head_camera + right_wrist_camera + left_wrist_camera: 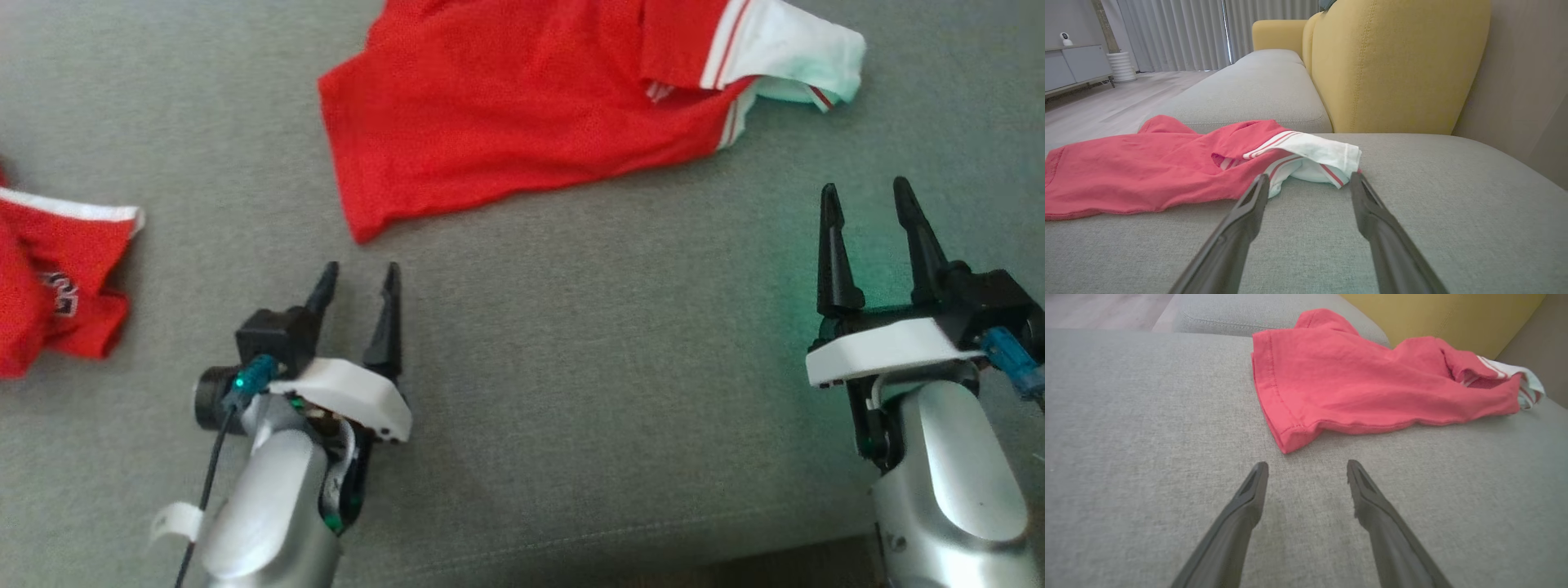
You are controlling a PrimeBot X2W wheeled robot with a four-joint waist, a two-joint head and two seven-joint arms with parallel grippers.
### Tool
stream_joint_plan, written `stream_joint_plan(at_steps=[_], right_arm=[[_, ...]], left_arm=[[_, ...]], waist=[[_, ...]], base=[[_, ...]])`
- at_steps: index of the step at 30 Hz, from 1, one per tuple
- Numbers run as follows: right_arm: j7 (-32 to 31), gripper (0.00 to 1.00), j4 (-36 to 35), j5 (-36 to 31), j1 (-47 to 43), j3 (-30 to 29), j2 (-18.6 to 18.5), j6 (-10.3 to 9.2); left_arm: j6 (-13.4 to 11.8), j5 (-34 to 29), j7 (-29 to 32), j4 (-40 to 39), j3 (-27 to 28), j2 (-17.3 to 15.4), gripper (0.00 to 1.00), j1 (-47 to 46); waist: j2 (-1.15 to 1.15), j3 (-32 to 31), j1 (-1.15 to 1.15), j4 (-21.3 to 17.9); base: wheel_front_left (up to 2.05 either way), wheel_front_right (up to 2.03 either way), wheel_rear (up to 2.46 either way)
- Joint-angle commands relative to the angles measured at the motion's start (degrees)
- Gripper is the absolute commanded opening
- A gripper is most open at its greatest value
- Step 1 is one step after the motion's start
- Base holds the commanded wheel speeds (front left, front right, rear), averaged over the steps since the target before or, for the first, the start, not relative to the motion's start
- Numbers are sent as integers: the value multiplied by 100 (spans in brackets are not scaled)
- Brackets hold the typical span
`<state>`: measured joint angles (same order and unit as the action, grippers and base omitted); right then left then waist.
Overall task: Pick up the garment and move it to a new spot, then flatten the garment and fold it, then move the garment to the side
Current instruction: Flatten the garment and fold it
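At the 9 o'clock edge of the head view a second red cloth lies bunched on the grey sofa cushion, well apart from the work. Toward 7 o'clock the left gripper hovers with its jaws spread wide and nothing between them; its fingers point toward 12 o'clock at the nearest hem corner of the red garment, which lies just beyond their tips. The garment sprawls from 11 to 1 o'clock, rumpled, one side doubled over, its white striped sleeve at the 1 o'clock end. At 4 o'clock the right gripper is likewise released and empty, aimed at that sleeve from near by. Neither touches cloth, so the first step, the pick-up, looks to be still to come. The next move probably calls for each gripper to travel on toward 12 o'clock, come down onto its end of the fabric and pinch only the cloth, not the cushion beneath
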<state>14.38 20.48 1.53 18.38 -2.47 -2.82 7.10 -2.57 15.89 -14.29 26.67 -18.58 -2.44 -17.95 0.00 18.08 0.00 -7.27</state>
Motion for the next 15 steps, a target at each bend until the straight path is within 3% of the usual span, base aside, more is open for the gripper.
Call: stream_joint_plan(at_steps=[1, 5, 15], right_arm=[[62, 100, -211, 53, 134, 140, -7, 39], [62, 100, -265, 114, 161, 155, -7, 39], [62, 100, -299, 214, 154, 136, -6, 39]], left_arm=[[-45, -98, -71, -75, 267, -44, 100, -196], [-69, -232, -71, 181, 573, -45, 100, -344], [162, -481, -71, 281, 863, -44, 100, -477]], waist=[[0, 111, 0, -150], [0, 197, 0, -316], [0, 319, 0, -520]], base=[[0, 0, 0], [0, 0, 0], [0, 0, 0]])
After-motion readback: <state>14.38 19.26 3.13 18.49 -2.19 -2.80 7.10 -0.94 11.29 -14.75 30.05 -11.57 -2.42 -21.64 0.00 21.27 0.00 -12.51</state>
